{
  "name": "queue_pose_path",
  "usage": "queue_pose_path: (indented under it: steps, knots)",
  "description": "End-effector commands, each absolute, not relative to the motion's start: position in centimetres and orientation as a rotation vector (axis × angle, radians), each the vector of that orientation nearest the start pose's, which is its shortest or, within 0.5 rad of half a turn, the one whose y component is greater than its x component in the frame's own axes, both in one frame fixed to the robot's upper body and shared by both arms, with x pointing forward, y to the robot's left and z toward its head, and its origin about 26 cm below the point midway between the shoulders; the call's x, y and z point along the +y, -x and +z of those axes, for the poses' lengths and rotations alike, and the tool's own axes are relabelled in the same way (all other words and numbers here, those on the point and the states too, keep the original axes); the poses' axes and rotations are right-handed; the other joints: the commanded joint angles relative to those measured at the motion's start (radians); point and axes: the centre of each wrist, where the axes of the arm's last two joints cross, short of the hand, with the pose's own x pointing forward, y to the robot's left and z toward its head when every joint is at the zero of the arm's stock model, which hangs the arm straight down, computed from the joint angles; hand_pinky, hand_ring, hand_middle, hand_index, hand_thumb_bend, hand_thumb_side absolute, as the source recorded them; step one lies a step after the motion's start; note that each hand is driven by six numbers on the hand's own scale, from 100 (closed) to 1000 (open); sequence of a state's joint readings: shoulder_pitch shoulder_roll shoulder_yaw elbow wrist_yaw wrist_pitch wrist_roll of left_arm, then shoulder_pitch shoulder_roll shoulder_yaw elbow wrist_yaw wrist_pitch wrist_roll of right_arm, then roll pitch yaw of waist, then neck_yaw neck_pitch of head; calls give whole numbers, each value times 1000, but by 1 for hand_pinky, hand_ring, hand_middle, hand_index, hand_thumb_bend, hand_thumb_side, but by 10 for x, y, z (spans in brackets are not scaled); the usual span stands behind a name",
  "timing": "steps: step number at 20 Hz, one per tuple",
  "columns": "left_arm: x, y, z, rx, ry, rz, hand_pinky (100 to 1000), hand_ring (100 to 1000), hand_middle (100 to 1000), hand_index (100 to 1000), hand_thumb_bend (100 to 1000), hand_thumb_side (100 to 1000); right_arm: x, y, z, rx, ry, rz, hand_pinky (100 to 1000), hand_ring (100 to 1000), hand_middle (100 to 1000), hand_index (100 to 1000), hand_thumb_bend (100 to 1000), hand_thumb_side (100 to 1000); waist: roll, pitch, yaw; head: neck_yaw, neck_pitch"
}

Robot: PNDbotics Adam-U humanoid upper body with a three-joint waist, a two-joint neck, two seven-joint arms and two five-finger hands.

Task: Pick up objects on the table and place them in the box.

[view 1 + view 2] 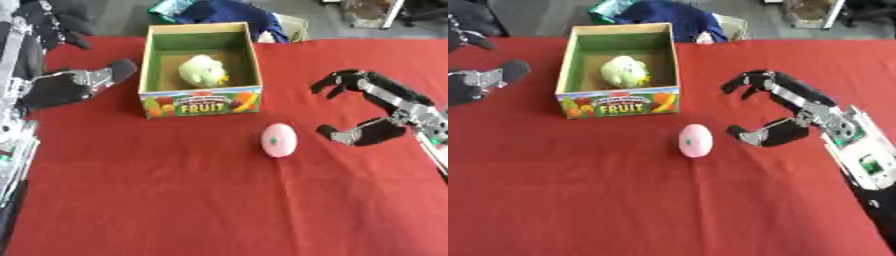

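Just left of our right robot hand [785, 112], fingers spread apart, the pale pink egg-shaped object [695, 140] stands upright, nearer it than the left.

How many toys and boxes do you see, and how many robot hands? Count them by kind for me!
Pale green toy in the box: 1
Pink egg-shaped toy on the red cloth: 1
Fruit box: 1
Robot hands, left hand and right hand: 2
Total: 5
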State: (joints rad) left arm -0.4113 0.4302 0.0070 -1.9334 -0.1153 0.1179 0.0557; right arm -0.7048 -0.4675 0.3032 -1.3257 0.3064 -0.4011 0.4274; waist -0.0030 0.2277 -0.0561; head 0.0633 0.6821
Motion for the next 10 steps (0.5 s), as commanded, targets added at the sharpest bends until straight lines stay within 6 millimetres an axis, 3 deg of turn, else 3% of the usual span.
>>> queue_pose_path:
  steps: [1, 10]
  knots:
    - [269, -315, 238, -2238, -437, -449, 576, 627, 607, 685, 832, 266, -234, -428, 168, -1912, 215, 1593, 728, 868, 731, 845, 346, 186, 1, -16, 3, -8, -14]
    - [268, -315, 237, -2232, -426, -453, 576, 627, 608, 686, 830, 271, -224, -437, 148, -1847, 210, 1672, 728, 868, 729, 847, 353, 195, 2, -14, 7, -17, -16]
